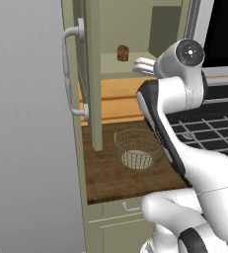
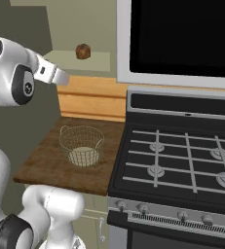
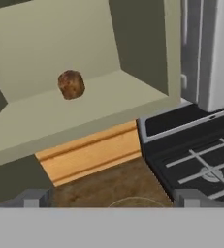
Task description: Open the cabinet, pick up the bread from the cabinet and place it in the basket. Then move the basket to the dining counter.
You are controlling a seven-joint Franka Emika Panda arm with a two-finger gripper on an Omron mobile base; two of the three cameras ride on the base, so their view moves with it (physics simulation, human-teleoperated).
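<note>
The cabinet [image 1: 110, 29] stands open, its door [image 1: 92, 74] swung out toward me with the curved silver handle [image 1: 70, 69] on its outer face. The bread [image 1: 123, 53] [image 2: 83, 51] [image 3: 71, 84], a small brown lump, sits on the cabinet's shelf. My gripper [image 1: 142, 65] [image 2: 61, 77] [image 3: 111, 199] is open and holds nothing. It hovers just in front of the shelf edge, to the right of and slightly below the bread. The wire basket [image 1: 136, 148] [image 2: 81, 145] stands upright on the dark wood worktop below. The dining counter is out of view.
A black gas stove [image 2: 182, 160] with grates adjoins the worktop [image 1: 110, 178] on the right, under a dark-fronted appliance [image 2: 182, 34]. A tall grey panel [image 1: 26, 123] closes off the left. The open door hangs over the worktop's left side. A drawer [image 1: 123, 207] lies below.
</note>
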